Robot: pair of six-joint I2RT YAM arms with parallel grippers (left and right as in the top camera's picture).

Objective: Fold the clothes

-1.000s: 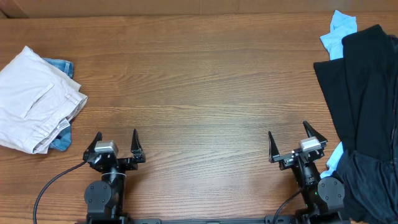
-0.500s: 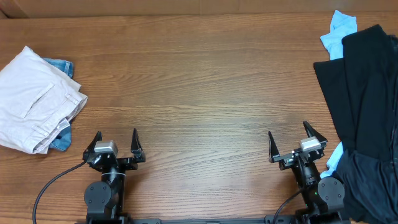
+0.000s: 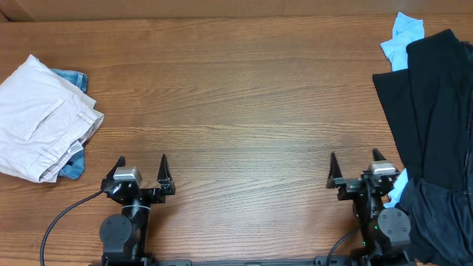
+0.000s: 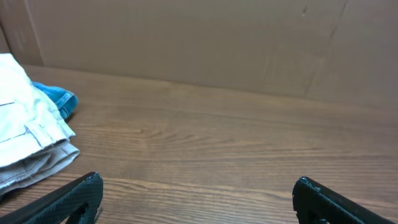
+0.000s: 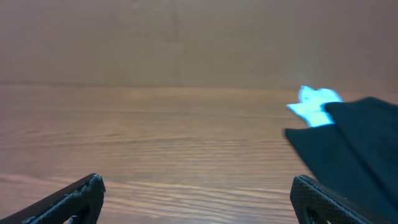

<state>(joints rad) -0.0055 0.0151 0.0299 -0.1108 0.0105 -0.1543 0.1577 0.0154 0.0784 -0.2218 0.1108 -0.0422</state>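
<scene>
A heap of black clothes (image 3: 432,111) lies at the table's right edge; no lettering or logos show on it. It also shows in the right wrist view (image 5: 360,143). A light blue garment (image 3: 403,37) pokes out at its far end and shows in the right wrist view (image 5: 314,104). My right gripper (image 3: 356,165) is open and empty, just left of the heap's near part; its fingertips frame bare wood (image 5: 196,186). My left gripper (image 3: 142,165) is open and empty at the front left (image 4: 196,186).
A folded white garment (image 3: 41,118) lies on a blue denim piece (image 3: 70,77) at the left edge; both show in the left wrist view (image 4: 28,137). A brown cardboard wall (image 4: 205,43) stands behind the wooden table (image 3: 236,103).
My right gripper has turned and shifted slightly right, toward the black heap. The left gripper has barely moved. The clothes have not moved.
</scene>
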